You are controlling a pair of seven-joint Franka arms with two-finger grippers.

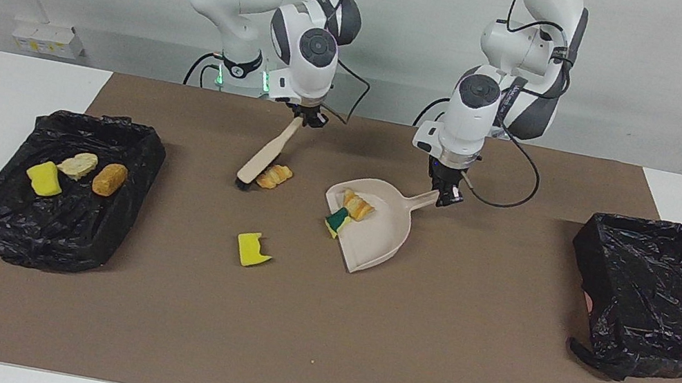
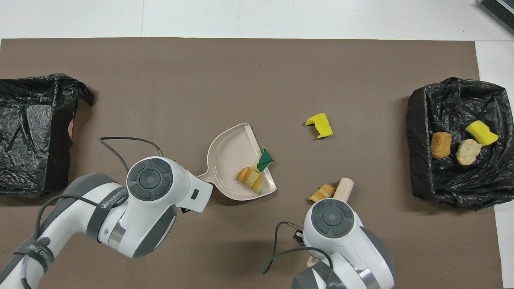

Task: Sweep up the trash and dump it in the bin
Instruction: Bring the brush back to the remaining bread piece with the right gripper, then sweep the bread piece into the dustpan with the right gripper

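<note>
My left gripper (image 1: 445, 196) is shut on the handle of the beige dustpan (image 1: 377, 243) (image 2: 229, 150), which lies on the mat. A bread chunk (image 1: 357, 206) (image 2: 249, 179) lies in the pan and a green-backed sponge piece (image 1: 336, 221) (image 2: 264, 160) sits at its lip. My right gripper (image 1: 308, 117) is shut on the handle of the brush (image 1: 262, 160) (image 2: 344, 188), slanted with its bristles on the mat. Another bread chunk (image 1: 274, 175) (image 2: 322, 193) touches the brush on the dustpan's side. A yellow sponge piece (image 1: 251, 249) (image 2: 320, 124) lies loose, farther from the robots.
A black-lined bin (image 1: 61, 226) (image 2: 449, 188) at the right arm's end of the table holds a yellow sponge piece and two bread chunks. A second black-lined bin (image 1: 659, 297) (image 2: 28, 132) stands at the left arm's end. A brown mat (image 1: 314, 341) covers the table.
</note>
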